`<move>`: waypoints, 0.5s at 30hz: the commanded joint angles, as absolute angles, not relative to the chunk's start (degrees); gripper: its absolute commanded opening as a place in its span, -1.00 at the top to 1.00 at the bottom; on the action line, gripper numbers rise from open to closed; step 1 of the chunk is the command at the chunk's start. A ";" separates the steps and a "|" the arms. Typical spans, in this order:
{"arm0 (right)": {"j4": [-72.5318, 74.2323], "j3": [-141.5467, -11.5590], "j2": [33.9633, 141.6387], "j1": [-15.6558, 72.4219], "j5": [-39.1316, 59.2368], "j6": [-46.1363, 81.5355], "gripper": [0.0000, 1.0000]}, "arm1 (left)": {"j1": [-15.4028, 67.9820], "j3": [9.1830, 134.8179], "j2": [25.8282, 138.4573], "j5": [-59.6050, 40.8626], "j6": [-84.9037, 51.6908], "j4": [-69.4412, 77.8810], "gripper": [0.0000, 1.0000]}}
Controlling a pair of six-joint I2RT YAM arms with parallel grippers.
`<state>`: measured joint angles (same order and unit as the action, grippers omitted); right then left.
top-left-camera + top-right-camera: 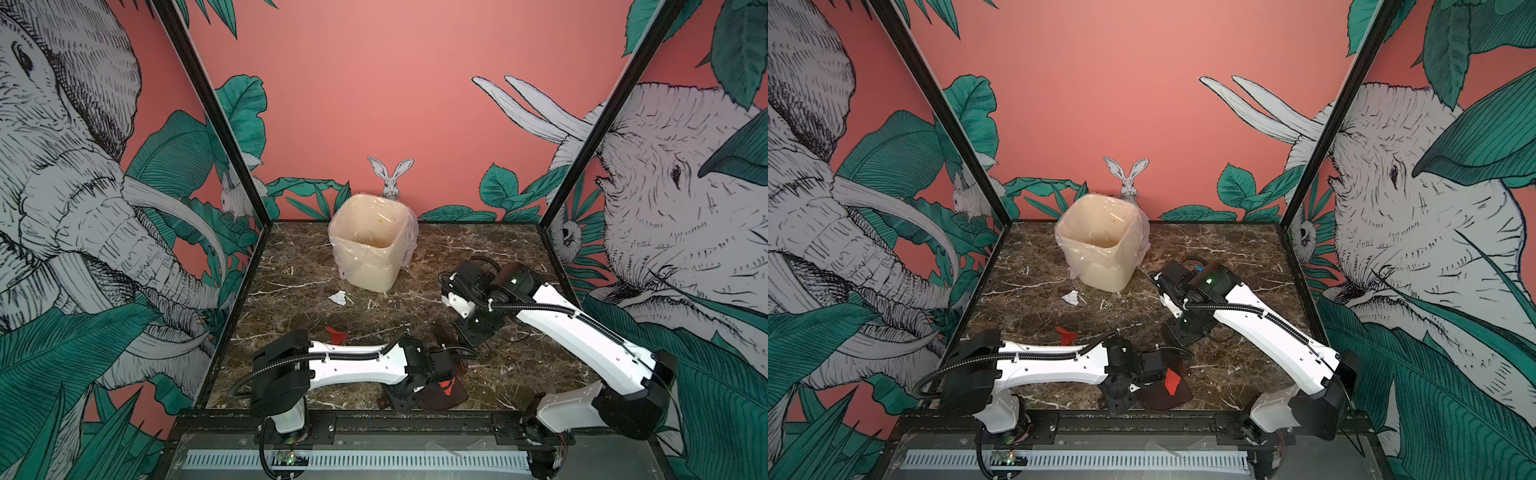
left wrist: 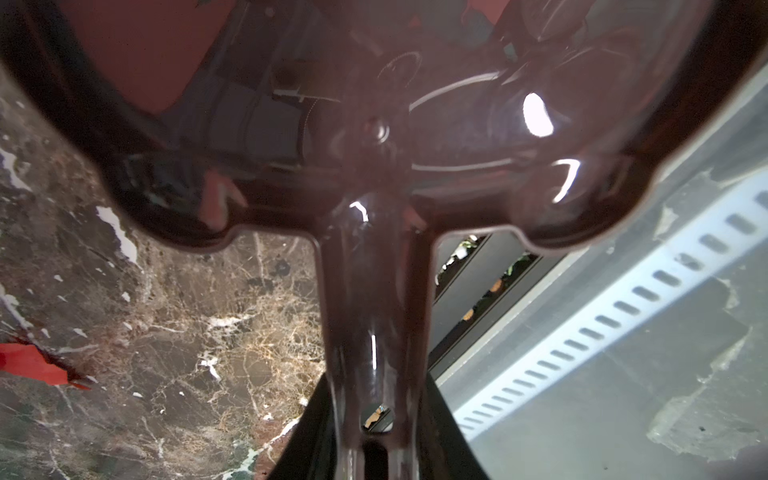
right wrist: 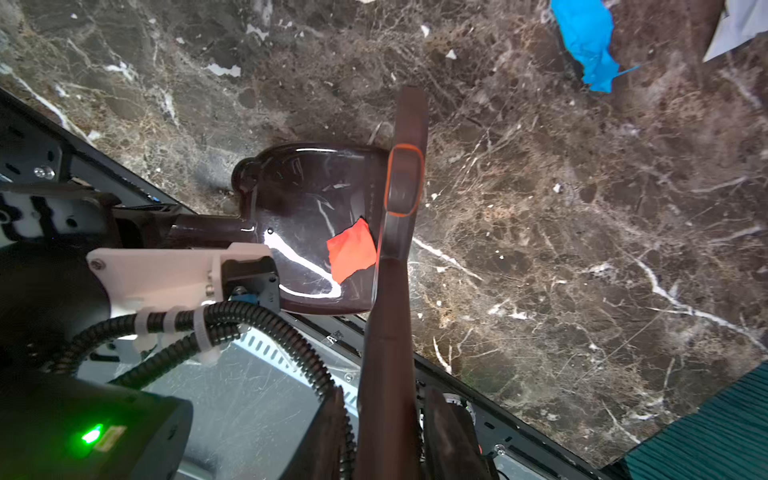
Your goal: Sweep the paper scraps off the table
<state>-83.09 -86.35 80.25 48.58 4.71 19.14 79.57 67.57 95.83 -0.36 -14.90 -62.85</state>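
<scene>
A red scrap (image 1: 336,335) half hidden behind the left arm (image 1: 357,365) — a white scrap (image 3: 739,25) cut by the right wrist view's edge.

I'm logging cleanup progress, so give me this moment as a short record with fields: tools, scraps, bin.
left pincer: shut on the handle of a glossy dark brown plastic dustpan
right pincer: shut on a dark brown brush with an orange ring
in dustpan: one red paper scrap
bin: cream bin with clear plastic liner, upright at the back
on dark marble-pattern table: red scrap behind the left arm; white scrap near the bin; blue scrap
</scene>
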 commanded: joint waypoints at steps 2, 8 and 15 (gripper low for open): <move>-87.90 -87.62 79.06 47.90 -0.59 19.31 1.00 | 79.22 69.17 95.10 0.06 -14.52 -63.36 1.00; -89.01 -85.49 79.19 47.90 0.14 18.73 1.00 | 79.21 69.17 94.88 0.24 -14.59 -63.38 1.00; -84.46 -83.14 78.02 49.34 9.10 20.64 1.00 | 79.28 69.61 94.88 0.44 -14.73 -63.63 1.00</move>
<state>-85.93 -83.50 79.83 48.47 4.47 19.14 79.55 67.59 95.83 -0.23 -14.90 -62.87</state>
